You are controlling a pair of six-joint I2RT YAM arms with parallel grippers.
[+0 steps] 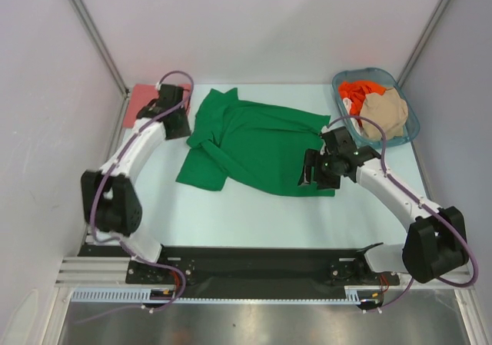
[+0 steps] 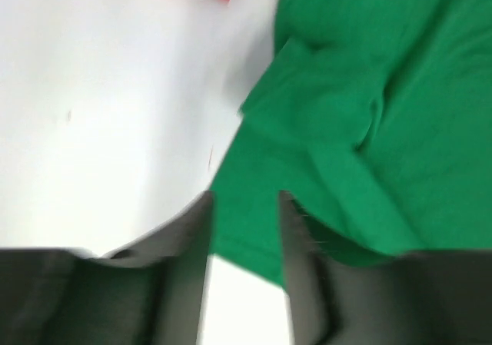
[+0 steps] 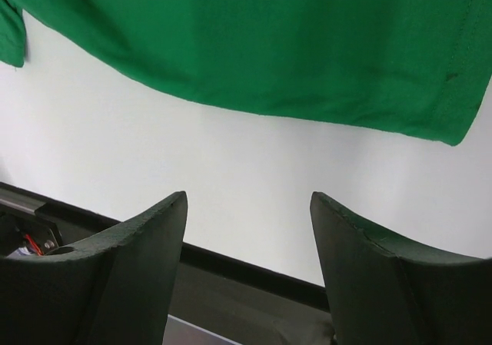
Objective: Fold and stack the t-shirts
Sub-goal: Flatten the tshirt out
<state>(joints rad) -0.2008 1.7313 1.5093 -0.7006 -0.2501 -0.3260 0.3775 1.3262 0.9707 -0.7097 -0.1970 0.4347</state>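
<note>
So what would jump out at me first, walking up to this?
A bright green shirt sprawls rumpled across the middle of the white table, with the left arm and right arm flanking it. At the far right corner a basket holds an orange shirt and a beige shirt. A pink shirt peeks out at the far left.

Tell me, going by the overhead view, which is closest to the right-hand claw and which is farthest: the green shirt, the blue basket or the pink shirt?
1. Green t-shirt: lies right under the right gripper, mid-table.
2. Blue-grey basket: far right corner, beyond the gripper.
3. Pink t-shirt: far left corner, across the whole green t-shirt.
</note>
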